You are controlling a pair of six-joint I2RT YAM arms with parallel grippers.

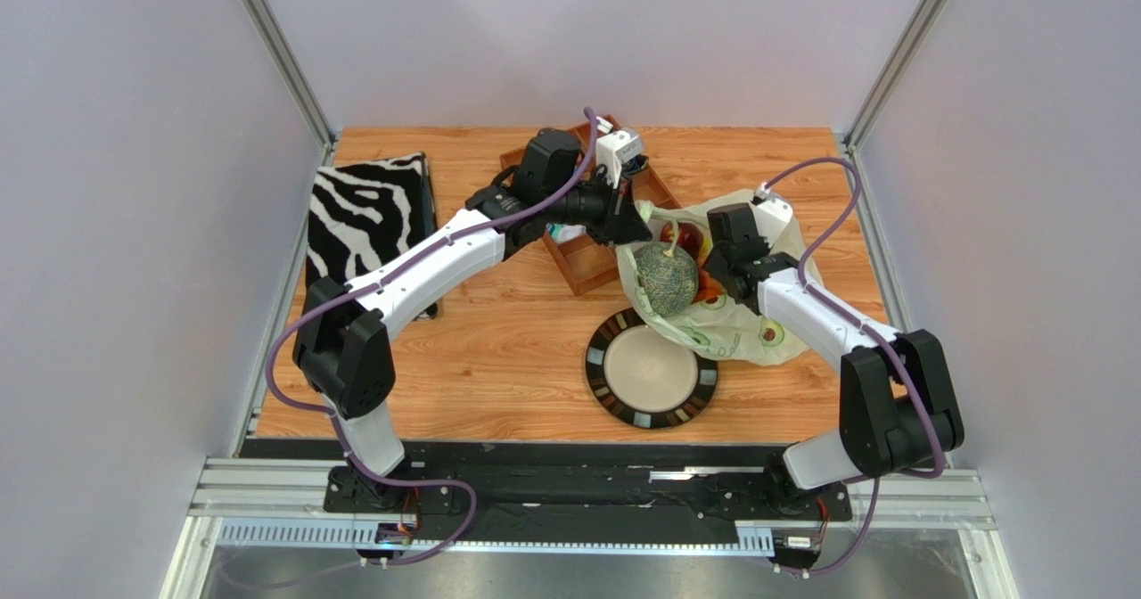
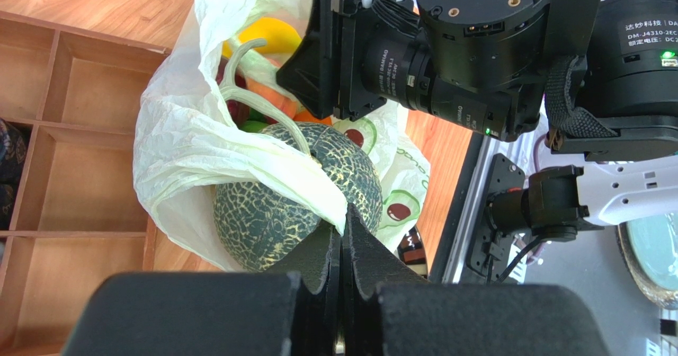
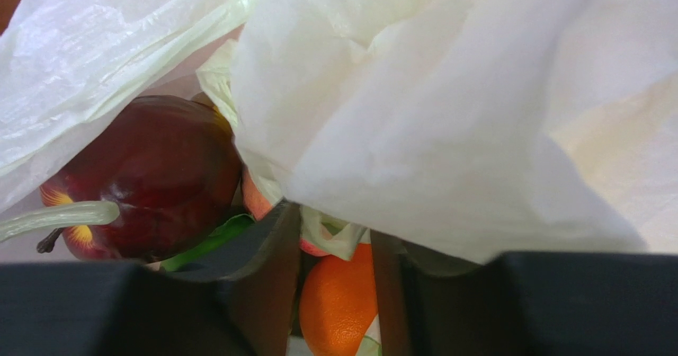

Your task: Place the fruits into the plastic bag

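Observation:
The plastic bag (image 1: 757,332) lies right of centre with its mouth towards the left. The netted melon (image 1: 666,276) sits in that mouth, half covered. My left gripper (image 1: 640,231) is shut on the bag's upper edge; in the left wrist view its tips (image 2: 344,217) pinch the pale plastic (image 2: 183,133) just over the melon (image 2: 270,213). A yellow fruit (image 2: 266,36) shows deeper inside. My right gripper (image 1: 710,278) is at the bag's mouth. Its jaws (image 3: 334,237) stand a little apart under draped plastic (image 3: 446,118), facing the dark red apple (image 3: 151,177) and the orange (image 3: 338,300).
A round dark-rimmed plate (image 1: 652,375) lies in front of the bag. A wooden compartment tray (image 1: 589,262) sits under the left arm and also shows in the left wrist view (image 2: 72,133). The zebra-striped box (image 1: 368,218) stands at the far left.

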